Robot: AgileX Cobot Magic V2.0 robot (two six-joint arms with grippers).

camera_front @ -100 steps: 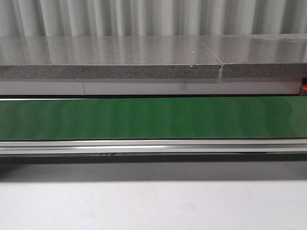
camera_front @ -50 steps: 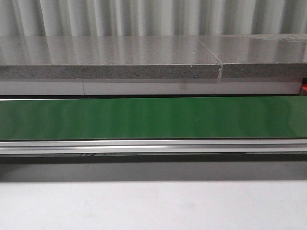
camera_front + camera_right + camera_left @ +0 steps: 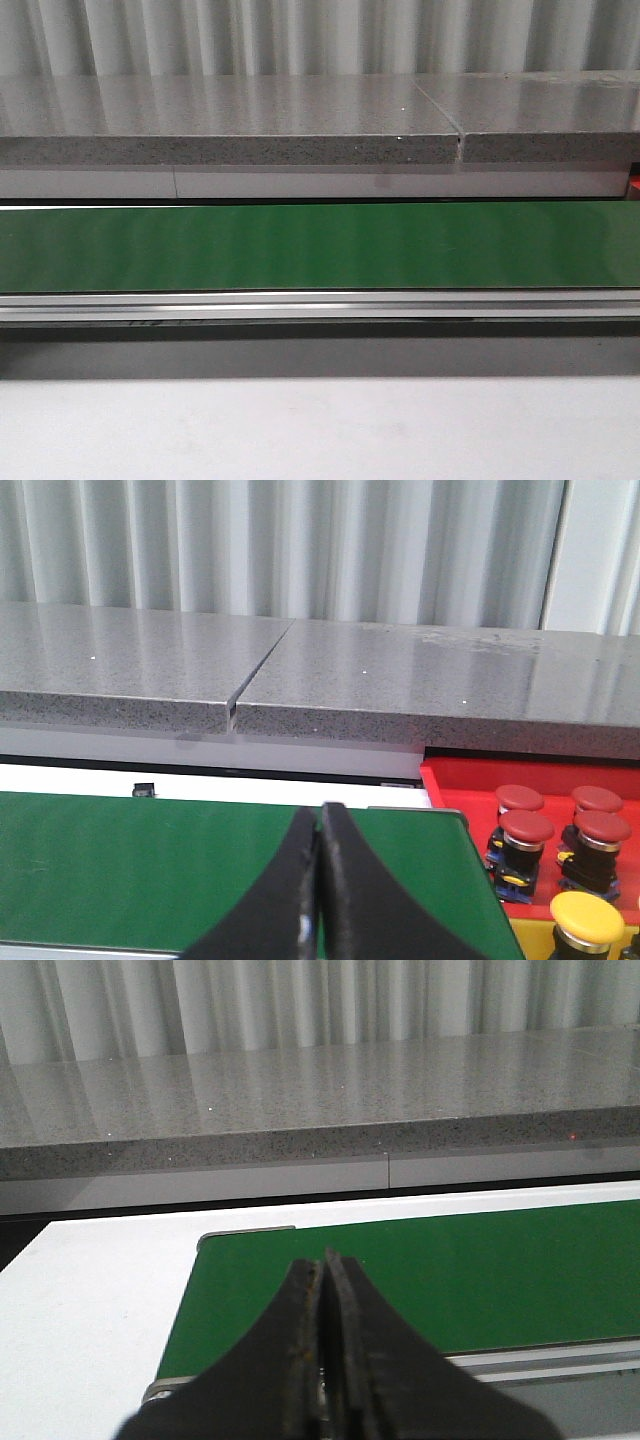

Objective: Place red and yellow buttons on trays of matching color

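Red buttons [image 3: 560, 825] mushroom-capped on red tray [image 3: 460, 780], yellow button [image 3: 586, 918] nearer

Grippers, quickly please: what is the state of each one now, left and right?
Left gripper: closed, holding nothing.
Right gripper: closed, holding nothing.
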